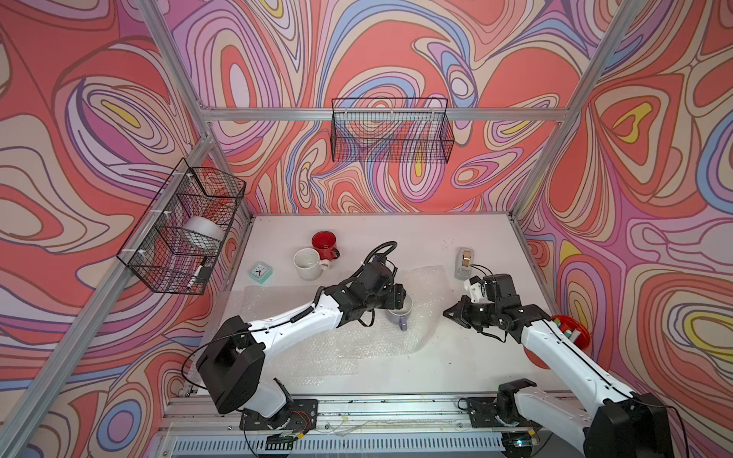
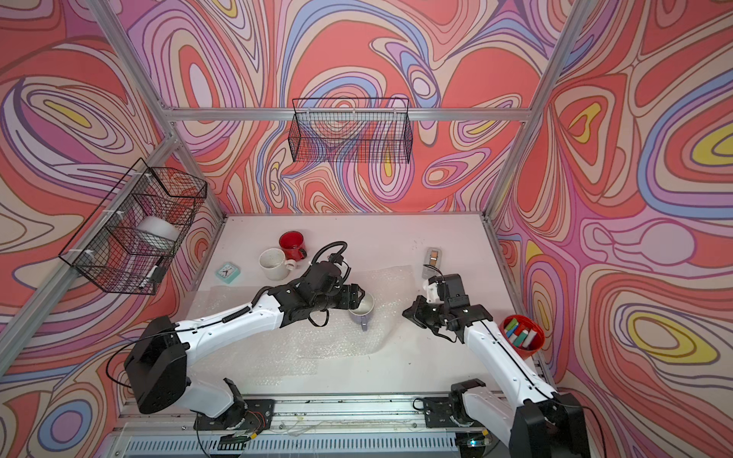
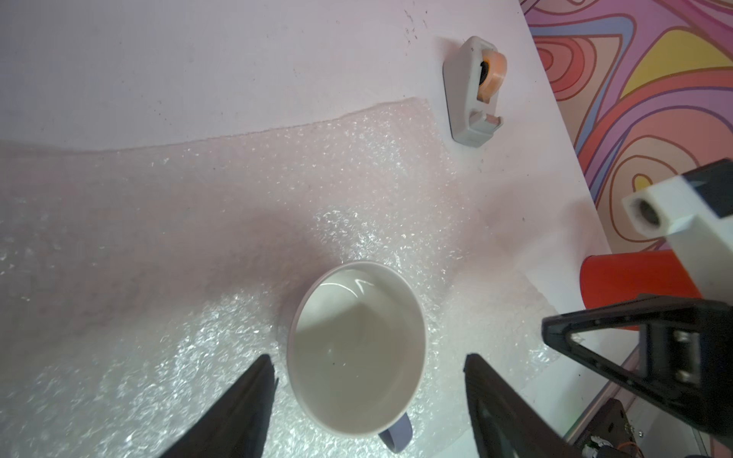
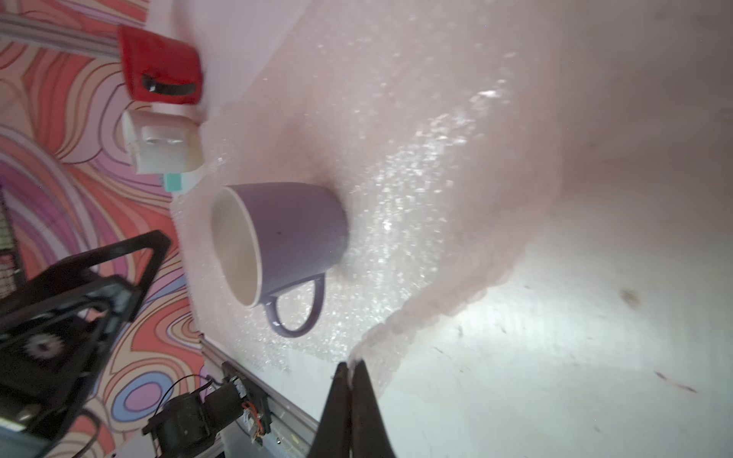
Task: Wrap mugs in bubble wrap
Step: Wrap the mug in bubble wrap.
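The lavender mug [image 1: 400,314] [image 3: 357,349] [image 4: 285,238] stands upright on the bubble wrap [image 1: 357,341] [image 3: 198,206] [image 4: 416,150], handle toward the table's front. My left gripper [image 1: 401,300] [image 3: 369,365] is open, one finger on each side of the mug's rim, not gripping it. My right gripper [image 1: 450,313] [image 4: 351,366] is shut on the wrap's right edge, which bunches up at the fingertips. The red mug [image 1: 324,242] and white mug [image 1: 307,263] stand together at the back left, off the wrap.
A mint clock [image 1: 260,273] sits left of the white mug. A grey tape dispenser [image 1: 465,263] stands at the back right. A red bowl [image 1: 571,331] of coloured pieces sits by the right edge. Wire baskets [image 1: 186,234] [image 1: 390,131] hang on the walls.
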Robot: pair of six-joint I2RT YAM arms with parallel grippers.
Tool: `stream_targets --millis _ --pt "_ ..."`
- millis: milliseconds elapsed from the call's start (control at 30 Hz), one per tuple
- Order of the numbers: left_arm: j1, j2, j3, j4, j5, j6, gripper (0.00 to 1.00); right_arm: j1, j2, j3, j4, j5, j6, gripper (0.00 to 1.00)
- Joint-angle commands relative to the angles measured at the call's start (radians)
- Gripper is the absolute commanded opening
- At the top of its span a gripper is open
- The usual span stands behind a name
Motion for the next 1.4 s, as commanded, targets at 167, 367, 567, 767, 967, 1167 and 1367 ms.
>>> stream_targets --millis 167,367,567,767,967,1167,1367 --pt "0.007 -0.139 -0.11 0.029 -0.044 -0.07 0.77 0.201 0.217 0.181 0.261 -0.143 0.043 0.0" --pt "0.006 -0.237 -0.198 0.05 -0.041 -0.074 0.72 0.234 0.407 0.31 0.245 -0.121 0.047 0.0" --pt "0.006 -0.223 -0.22 0.104 0.017 -0.064 0.71 0.267 0.548 0.394 0.225 -0.144 0.057 0.0" --pt "0.006 -0.142 -0.205 0.139 0.022 -0.078 0.7 0.282 0.603 0.418 0.215 -0.144 0.064 0.0" --pt "0.007 -0.059 -0.179 0.157 -0.018 -0.099 0.72 0.286 0.608 0.417 0.219 -0.148 0.076 0.0" --pt "0.007 0.014 -0.128 0.138 -0.061 -0.124 0.75 0.286 0.599 0.412 0.224 -0.151 0.086 0.0" --pt "0.007 0.045 -0.119 0.095 -0.087 -0.154 0.74 0.286 0.544 0.438 0.164 -0.099 0.036 0.12"
